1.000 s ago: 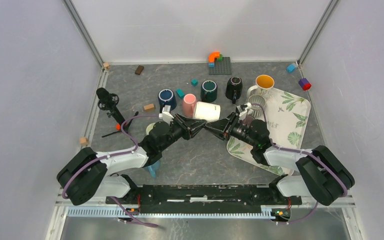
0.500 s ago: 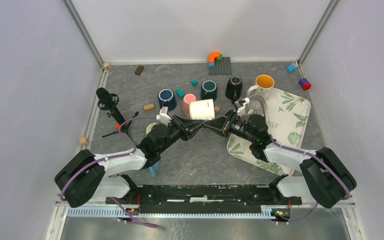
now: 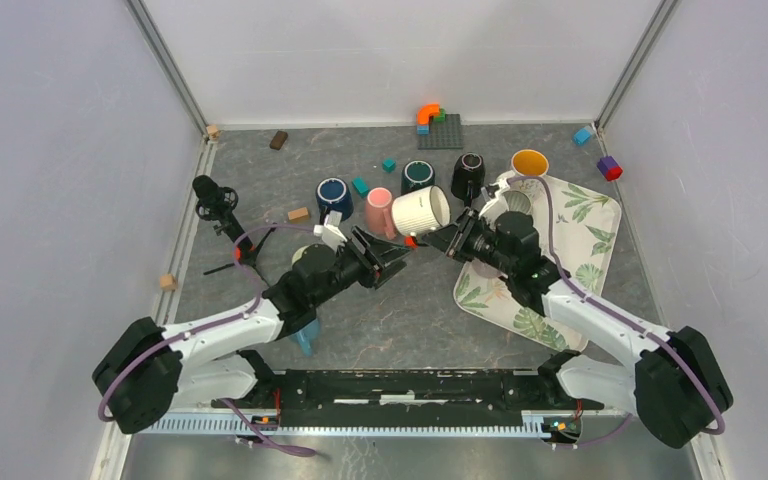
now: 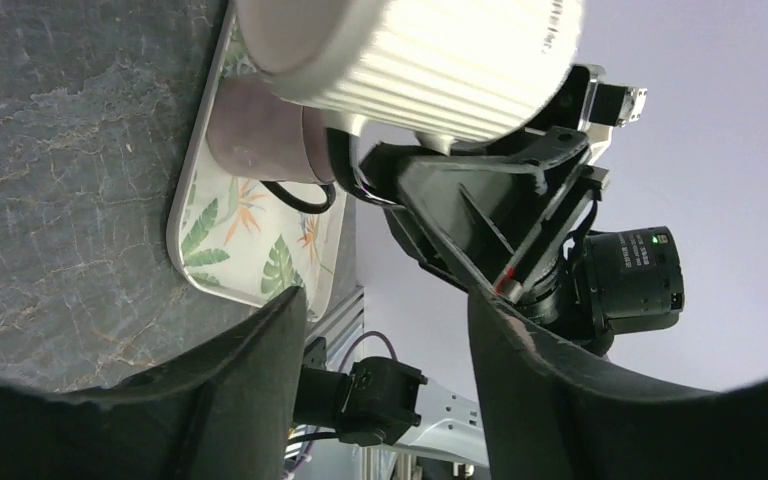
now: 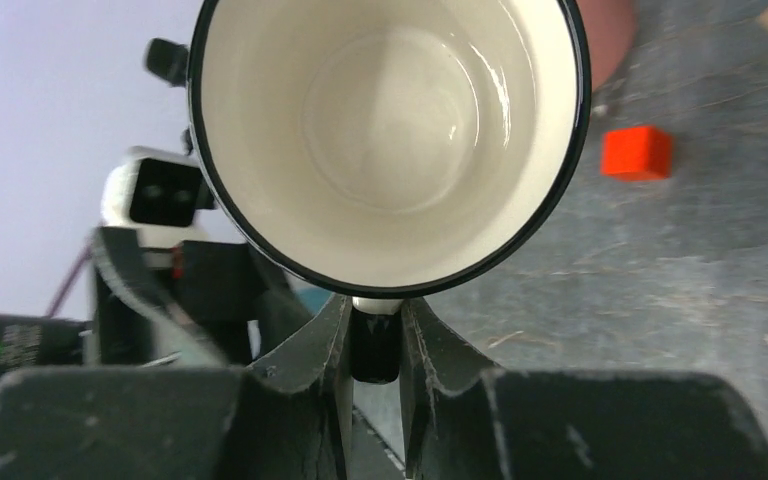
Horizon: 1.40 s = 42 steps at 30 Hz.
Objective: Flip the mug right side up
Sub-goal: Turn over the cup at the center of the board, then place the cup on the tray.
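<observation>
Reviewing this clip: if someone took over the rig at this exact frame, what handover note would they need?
Left tool: open and holding nothing; the mug sits just beyond its tips, untouched.
Right tool: shut on the handle of the white ribbed mug.
Mug: appears lifted off the table, roughly on its side, mouth toward the right wrist camera, inside empty.
Done: mug grasped and tipped partway.
Left: rotate it until the mouth faces up, set it on a bare patch of table, then release.
</observation>
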Available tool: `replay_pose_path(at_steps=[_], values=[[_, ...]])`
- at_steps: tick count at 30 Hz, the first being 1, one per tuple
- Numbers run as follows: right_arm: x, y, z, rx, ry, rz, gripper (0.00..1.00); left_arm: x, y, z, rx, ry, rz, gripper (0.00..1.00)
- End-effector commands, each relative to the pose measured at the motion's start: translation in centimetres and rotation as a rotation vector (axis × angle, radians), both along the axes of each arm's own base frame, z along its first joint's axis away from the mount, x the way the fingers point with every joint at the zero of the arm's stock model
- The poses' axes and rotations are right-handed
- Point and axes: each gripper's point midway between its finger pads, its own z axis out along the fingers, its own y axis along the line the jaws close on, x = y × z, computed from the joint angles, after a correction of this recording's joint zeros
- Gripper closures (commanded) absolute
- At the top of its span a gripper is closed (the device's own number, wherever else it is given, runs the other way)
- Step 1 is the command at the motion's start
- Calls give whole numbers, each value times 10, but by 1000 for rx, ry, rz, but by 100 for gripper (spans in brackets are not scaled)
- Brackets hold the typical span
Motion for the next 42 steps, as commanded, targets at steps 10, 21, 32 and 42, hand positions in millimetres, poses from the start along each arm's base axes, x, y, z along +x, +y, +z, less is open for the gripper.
replay_pose_path(at_steps=[10, 21, 32, 42], values=[[44, -44, 72, -331, -315, -194, 100, -5, 5, 39, 330, -195, -122, 6], [64, -115, 75, -593, -280, -406, 100, -8, 13, 57, 553, -301, -275, 0], [65, -225, 76, -826, -162, -710, 100, -22, 6, 65, 554, -368, -408, 0], [77, -302, 58, -869, -67, -889, 100, -32, 1, 71, 520, -402, -467, 0]])
